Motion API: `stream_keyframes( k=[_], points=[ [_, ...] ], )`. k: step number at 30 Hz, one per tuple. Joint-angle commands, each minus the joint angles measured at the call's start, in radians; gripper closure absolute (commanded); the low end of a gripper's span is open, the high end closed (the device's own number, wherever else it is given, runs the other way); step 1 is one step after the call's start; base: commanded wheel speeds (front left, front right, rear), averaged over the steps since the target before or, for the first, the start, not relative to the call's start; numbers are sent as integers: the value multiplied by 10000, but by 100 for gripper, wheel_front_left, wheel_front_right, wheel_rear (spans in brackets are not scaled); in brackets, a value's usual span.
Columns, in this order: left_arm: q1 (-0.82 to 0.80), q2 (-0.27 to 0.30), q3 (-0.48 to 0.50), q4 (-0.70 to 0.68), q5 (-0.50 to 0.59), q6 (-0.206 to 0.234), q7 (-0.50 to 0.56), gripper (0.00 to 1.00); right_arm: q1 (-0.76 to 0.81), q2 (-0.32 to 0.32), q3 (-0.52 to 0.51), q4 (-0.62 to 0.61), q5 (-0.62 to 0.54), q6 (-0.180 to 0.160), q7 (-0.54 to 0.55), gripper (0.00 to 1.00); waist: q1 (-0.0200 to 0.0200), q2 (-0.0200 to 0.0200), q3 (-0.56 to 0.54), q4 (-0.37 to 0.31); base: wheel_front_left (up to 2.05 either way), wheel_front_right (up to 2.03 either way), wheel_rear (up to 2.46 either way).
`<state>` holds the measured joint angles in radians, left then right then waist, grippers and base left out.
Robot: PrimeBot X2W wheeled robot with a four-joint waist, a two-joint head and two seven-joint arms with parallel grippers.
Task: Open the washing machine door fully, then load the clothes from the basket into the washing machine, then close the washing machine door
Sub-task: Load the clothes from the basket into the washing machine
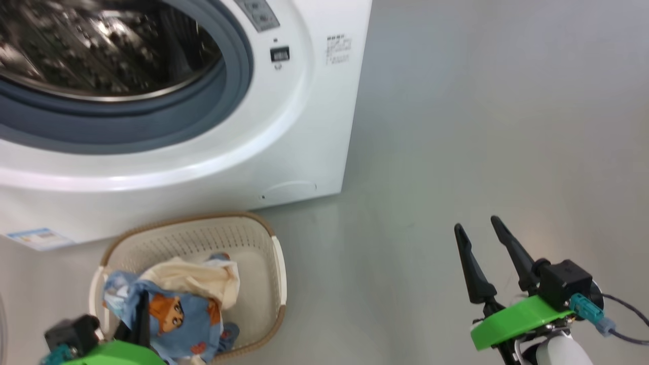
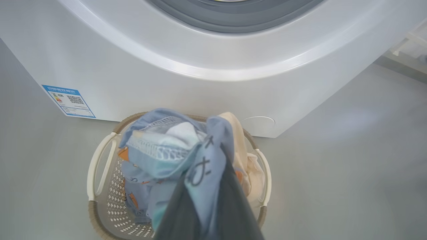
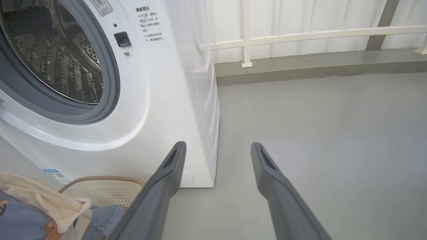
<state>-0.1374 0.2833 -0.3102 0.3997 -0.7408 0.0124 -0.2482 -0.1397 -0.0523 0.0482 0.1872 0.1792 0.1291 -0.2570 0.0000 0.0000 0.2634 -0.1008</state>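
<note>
Head view: basket [image 1: 203, 238] near washing machine [image 1: 304, 126]; wide floor [image 1: 481, 126] around right claw [image 1: 476, 224]

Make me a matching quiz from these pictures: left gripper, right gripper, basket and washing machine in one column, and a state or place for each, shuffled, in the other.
Column one:
1. left gripper
2. right gripper
3. basket
4. washing machine

Column two:
A. stands on the floor in front of the machine
B. open, holding nothing, over bare floor
C. front uncovered, steel drum in sight
D. shut on the clothes

Pairs: 1-D, 2-B, 3-A, 4-C
</note>
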Motion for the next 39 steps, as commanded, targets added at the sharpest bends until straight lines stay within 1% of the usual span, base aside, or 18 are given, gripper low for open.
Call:
stream_keyframes(
  k=[1,10,16,23,30,39],
  points=[
    [128,149,436,-395,227,106,-135,100,143,20,197,-163,69,16,-48,0,0,0,-605,25,0,0,0],
    [1281,-300,948,-1719,1265,540,-135,100,580,-67,183,-68,51,16,-48,0,0,0,-1415,205,0,0,0],
    [1915,-614,1345,-2259,1778,634,-135,100,801,-275,220,68,156,16,-48,0,0,0,-1984,376,0,0,0],
    [2412,-922,1633,-2662,2304,610,-135,100,1046,-496,285,185,312,16,-48,0,0,0,-2607,582,0,0,0],
    [2617,-1133,1933,-3031,2760,457,-135,100,1075,-596,408,236,402,16,-48,0,0,0,-2838,679,0,0,0],
    [2759,-1331,2176,-3111,3042,270,-135,100,1111,-673,388,305,441,16,-48,0,0,0,-3003,758,0,0,0]
  ],
)
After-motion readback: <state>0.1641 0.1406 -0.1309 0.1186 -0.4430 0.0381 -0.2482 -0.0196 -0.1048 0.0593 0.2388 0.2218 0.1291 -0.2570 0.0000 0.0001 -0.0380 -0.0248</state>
